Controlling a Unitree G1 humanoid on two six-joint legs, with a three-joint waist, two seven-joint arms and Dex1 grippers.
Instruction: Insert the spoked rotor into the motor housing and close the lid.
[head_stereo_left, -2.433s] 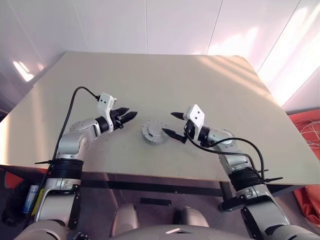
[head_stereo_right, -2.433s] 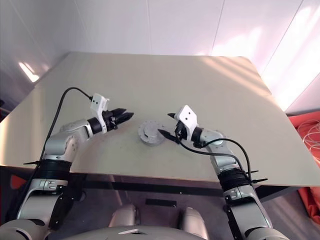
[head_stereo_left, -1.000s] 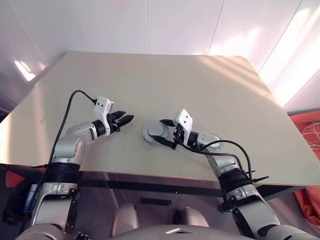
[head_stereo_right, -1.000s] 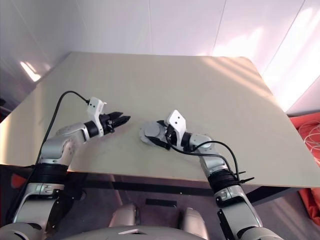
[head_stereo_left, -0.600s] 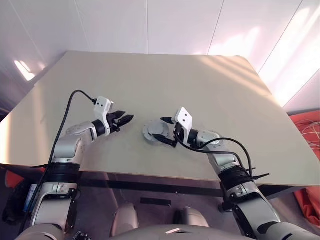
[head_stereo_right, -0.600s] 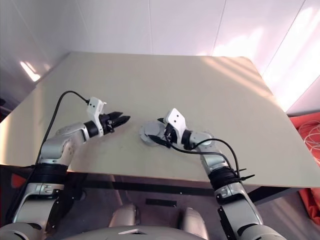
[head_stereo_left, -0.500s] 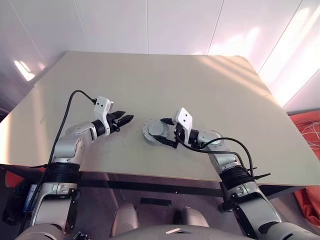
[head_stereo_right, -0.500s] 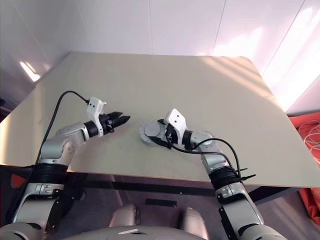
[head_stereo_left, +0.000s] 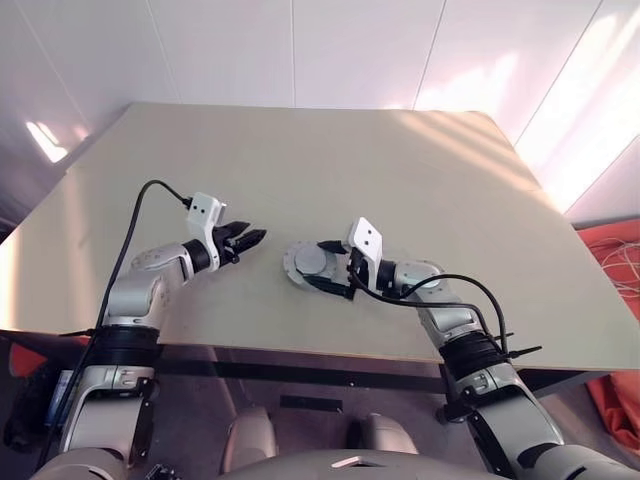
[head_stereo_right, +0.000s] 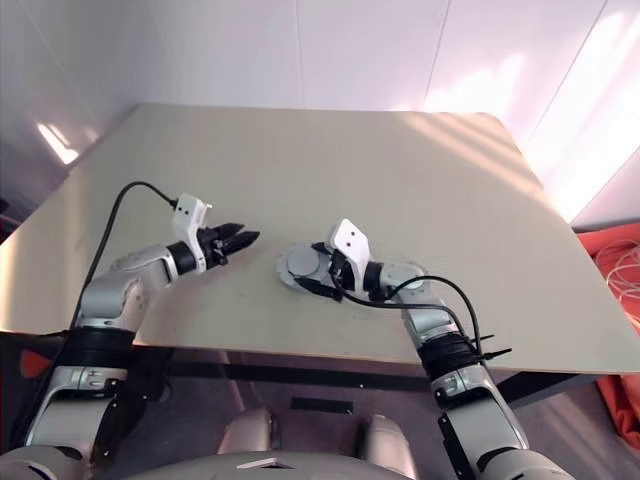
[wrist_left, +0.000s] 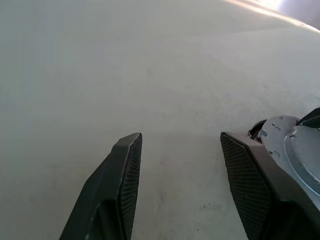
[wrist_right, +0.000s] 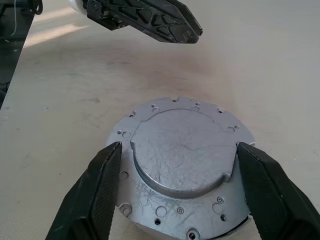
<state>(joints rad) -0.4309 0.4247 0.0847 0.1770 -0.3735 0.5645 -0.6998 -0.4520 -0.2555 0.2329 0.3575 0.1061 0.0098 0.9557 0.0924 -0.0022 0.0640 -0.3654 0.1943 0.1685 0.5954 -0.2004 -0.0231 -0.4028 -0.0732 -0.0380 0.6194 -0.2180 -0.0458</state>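
Black fingers of our right gripper (wrist_right: 175, 185) have moved in around the one closed grey lid (wrist_right: 182, 150), spread wide, maybe touching it. Our left gripper (head_stereo_left: 247, 240) stays open beside it, over the one table (head_stereo_left: 400, 170).

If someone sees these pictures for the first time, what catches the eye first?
A round grey motor housing with its lid closed lies near the front edge of the beige table. The right gripper straddles it with open fingers on either side. The left gripper hovers open beside it.
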